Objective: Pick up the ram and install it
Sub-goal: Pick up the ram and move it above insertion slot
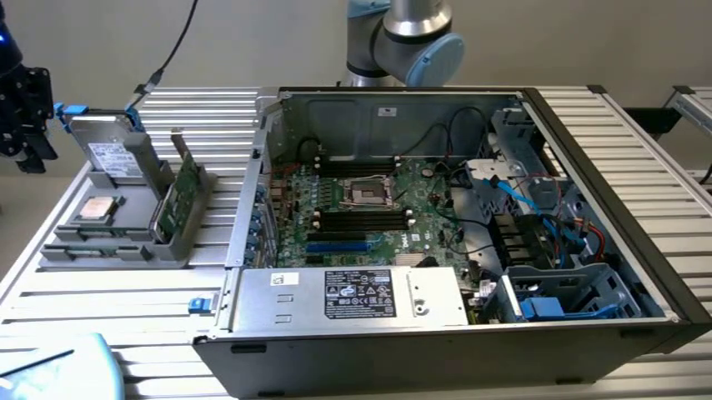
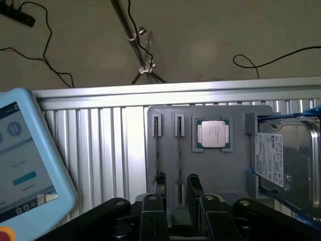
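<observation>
A grey holder (image 1: 106, 250) sits on the slatted table, to the exterior view's left of the open computer case. A green board (image 1: 178, 200) with a metal bracket stands on edge in it. From the wrist view, two thin boards sit edge-on in the holder's slots (image 2: 157, 150) (image 2: 179, 150). I cannot tell which of them is the ram. My gripper (image 1: 28, 150) hangs high at the exterior view's far left. In the wrist view my gripper (image 2: 176, 182) is open above the holder (image 2: 220, 170), nothing between its fingers (image 2: 193, 185).
A silver processor chip (image 2: 213, 134) and a hard drive (image 2: 286, 160) also rest in the holder. The case (image 1: 445, 208) holds the motherboard with black memory slots (image 1: 356, 218) and a power supply (image 1: 356, 296). A blue tablet (image 2: 25, 160) lies near the table edge.
</observation>
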Controlling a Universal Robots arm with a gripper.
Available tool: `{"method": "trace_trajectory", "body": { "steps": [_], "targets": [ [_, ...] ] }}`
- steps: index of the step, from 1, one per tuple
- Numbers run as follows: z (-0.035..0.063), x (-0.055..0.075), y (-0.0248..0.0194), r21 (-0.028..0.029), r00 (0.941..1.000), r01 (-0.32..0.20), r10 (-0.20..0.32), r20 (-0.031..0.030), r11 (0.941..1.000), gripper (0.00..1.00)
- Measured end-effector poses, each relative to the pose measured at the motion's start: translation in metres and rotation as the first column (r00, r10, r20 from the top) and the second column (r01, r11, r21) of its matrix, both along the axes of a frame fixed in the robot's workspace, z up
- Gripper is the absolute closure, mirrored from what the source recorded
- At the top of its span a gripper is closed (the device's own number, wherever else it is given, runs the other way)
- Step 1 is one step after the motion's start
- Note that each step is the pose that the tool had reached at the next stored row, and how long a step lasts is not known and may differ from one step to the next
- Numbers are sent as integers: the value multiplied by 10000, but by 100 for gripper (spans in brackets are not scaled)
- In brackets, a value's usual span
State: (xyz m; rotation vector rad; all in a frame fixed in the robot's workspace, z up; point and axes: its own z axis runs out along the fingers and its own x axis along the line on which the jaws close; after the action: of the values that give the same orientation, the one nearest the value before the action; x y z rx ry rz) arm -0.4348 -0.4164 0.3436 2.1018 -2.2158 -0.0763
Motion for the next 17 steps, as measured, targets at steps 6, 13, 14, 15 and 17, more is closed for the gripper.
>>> {"method": "trace_trajectory", "body": {
  "steps": [6, 13, 14, 15, 17],
  "targets": [
    [-105, 33, -98, 27, 10000, -61, 61, -1, 10000, 69],
    [-232, 95, -149, 38, 9998, -221, 221, -1, 9997, 69],
    [-250, 97, -154, 37, 9996, -285, 285, -2, 9996, 69],
    [-268, 97, -157, 38, 9993, -368, 368, -1, 9993, 69],
    [-305, 97, -164, 38, 9984, -559, 559, -1, 9984, 69]
  ]
}}
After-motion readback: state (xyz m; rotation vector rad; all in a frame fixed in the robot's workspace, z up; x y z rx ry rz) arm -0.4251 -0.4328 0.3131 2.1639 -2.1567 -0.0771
